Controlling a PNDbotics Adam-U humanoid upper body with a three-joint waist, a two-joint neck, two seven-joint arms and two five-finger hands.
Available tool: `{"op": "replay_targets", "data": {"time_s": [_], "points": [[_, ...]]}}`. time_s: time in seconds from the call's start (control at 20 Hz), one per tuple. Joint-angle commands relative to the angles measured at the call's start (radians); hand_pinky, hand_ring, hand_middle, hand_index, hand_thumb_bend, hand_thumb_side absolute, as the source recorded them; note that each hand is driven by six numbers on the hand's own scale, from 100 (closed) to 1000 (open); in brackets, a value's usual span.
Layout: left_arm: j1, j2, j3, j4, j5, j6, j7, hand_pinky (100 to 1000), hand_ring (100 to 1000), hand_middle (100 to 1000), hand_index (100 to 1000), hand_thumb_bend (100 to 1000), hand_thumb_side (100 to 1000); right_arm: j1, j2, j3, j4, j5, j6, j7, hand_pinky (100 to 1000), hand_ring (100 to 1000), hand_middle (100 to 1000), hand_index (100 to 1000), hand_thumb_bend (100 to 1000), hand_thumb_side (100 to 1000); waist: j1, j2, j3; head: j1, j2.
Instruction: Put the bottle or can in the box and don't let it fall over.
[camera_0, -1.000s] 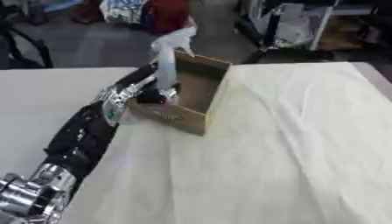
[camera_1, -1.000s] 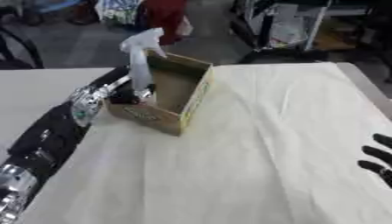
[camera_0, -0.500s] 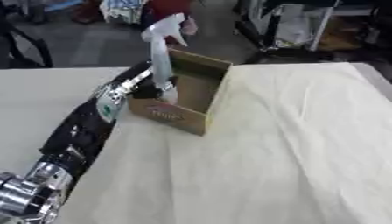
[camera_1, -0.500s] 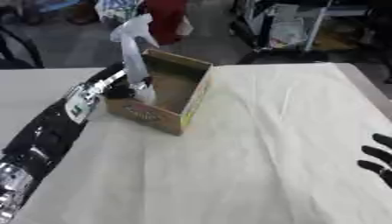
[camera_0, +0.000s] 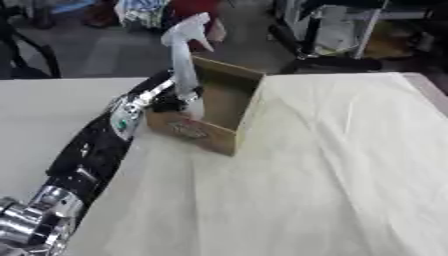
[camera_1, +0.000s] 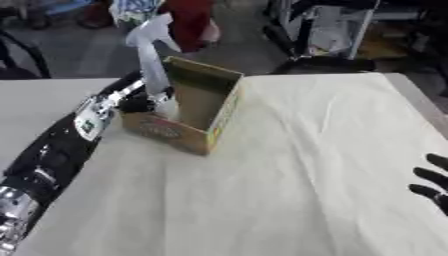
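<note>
left hand (camera_0: 171, 102) with fingers curled round the spray bottle (camera_0: 185, 60), upright over the near end of the cardboard box (camera_0: 229, 102); right hand (camera_1: 433, 182) idle, fingers open. tall bottle might tip if released off-vertical.

The left hand (camera_0: 166, 101) is gripping a white spray bottle (camera_0: 185, 60) near its base, holding it nearly upright over the near-left corner of an open cardboard box (camera_0: 229, 107), which is sitting on a cream tablecloth (camera_0: 332, 165).
</note>
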Motion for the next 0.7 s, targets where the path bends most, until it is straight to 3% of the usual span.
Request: {"op": "replay_targets", "data": {"time_s": [0.05, 0.3, 0.7], "points": [[-0.029, 0.034, -0.001, -0.024, 0.017, 0.002, -0.002, 904, 1000, 1000, 1000, 289, 1000, -0.007, -0.011, -0.001, -0.015, -0.001, -0.003, 0.001, 773, 844, 866, 827, 100, 554, -0.002, -0.016, 0.001, -0.004, -0.009], [-0.026, 0.028, 0.003, -0.018, 0.083, 0.004, -0.016, 864, 1000, 1000, 1000, 237, 1000, -0.007, -0.011, -0.001, -0.014, -0.002, -0.002, 0.0, 773, 844, 866, 827, 100, 555, -0.003, -0.016, 0.003, -0.007, -0.011], [-0.022, 0.028, 0.002, -0.019, 0.215, 0.049, 0.045, 829, 1000, 992, 1000, 198, 1000, -0.006, -0.012, -0.001, -0.012, -0.001, -0.002, -0.001, 772, 844, 866, 827, 100, 556, -0.003, -0.016, 0.006, -0.008, -0.012]]}}
